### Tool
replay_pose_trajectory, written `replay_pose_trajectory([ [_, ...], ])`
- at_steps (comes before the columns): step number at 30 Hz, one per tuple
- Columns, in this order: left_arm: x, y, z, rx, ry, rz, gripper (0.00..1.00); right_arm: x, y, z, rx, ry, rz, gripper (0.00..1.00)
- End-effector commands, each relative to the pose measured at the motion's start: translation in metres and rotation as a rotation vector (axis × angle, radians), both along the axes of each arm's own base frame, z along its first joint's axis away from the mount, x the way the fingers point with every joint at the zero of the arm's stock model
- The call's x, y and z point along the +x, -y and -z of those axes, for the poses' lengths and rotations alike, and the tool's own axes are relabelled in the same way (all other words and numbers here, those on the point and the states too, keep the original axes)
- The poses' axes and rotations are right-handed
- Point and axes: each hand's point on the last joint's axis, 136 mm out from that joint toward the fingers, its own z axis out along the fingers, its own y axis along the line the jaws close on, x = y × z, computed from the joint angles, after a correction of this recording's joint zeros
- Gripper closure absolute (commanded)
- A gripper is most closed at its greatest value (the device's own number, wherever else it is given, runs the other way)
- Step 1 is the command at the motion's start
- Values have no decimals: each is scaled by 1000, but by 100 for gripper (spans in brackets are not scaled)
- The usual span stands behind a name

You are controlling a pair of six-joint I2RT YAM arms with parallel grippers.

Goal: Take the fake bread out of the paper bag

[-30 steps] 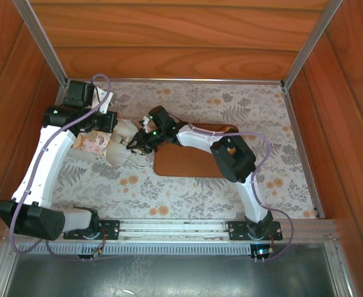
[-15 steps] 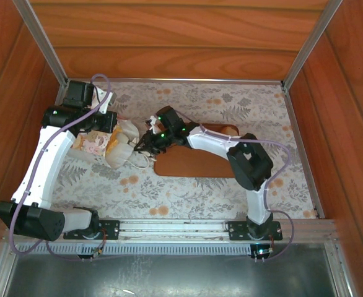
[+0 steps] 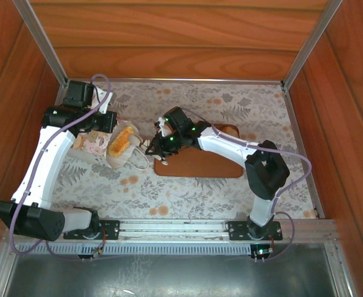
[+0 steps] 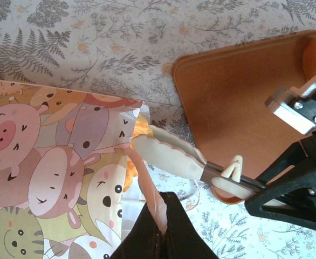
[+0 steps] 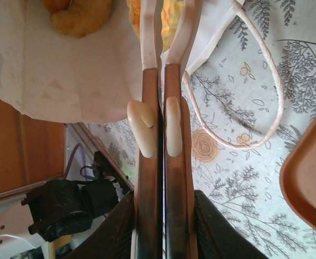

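The bag (image 3: 95,146) is held open at its rim by the clamped left gripper (image 4: 160,216). Bread (image 3: 121,141) remains inside; one piece (image 4: 315,54) lies on the tray (image 4: 239,91). The right gripper (image 5: 164,8) is narrowed at the mouth; whether bread is pinched cannot be told.

The paper bag (image 3: 96,147) lies on its side at the left of the counter (image 3: 231,99), with its mouth facing right. Fake bread (image 3: 121,141) sits inside it. Just right of the bag lies a tray (image 3: 200,164), with another pastry (image 3: 228,130) at its far right corner. The bag's cord handle (image 5: 271,108) lies on the counter between bag and tray. The right tool (image 3: 149,148) reaches into the mouth from the right. The left tool (image 4: 162,208) is at the bag's edge.
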Motion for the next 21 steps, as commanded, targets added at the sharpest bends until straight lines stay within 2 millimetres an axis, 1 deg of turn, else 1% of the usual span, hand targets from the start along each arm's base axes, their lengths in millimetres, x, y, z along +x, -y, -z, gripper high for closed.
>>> replay_pose_trajectory([
  [1, -1, 0, -11, -8, 39, -6, 100, -2, 12, -23, 19, 89, -21, 80],
  [6, 0, 0, -12, -10, 41, -6, 100, -3, 22, -35, 17, 149, -8, 80],
  [7, 1, 1, -11, -11, 38, -6, 100, -3, 24, -33, 10, 153, -8, 80],
  [8, 1, 2, -12, -13, 39, -2, 100, -5, 27, -44, 23, 176, -1, 80],
  [9, 1, 2, -12, -14, 40, -3, 100, -5, 29, -47, 23, 185, 4, 80],
  [13, 1, 2, -10, -12, 35, -3, 100, -4, 38, -53, 5, 220, 27, 80],
  [18, 3, 1, -10, -9, 37, -3, 100, -4, 42, -57, -12, 240, 27, 80],
  [21, 3, 1, -11, -9, 40, -7, 100, -4, 49, -62, -28, 279, 25, 81],
])
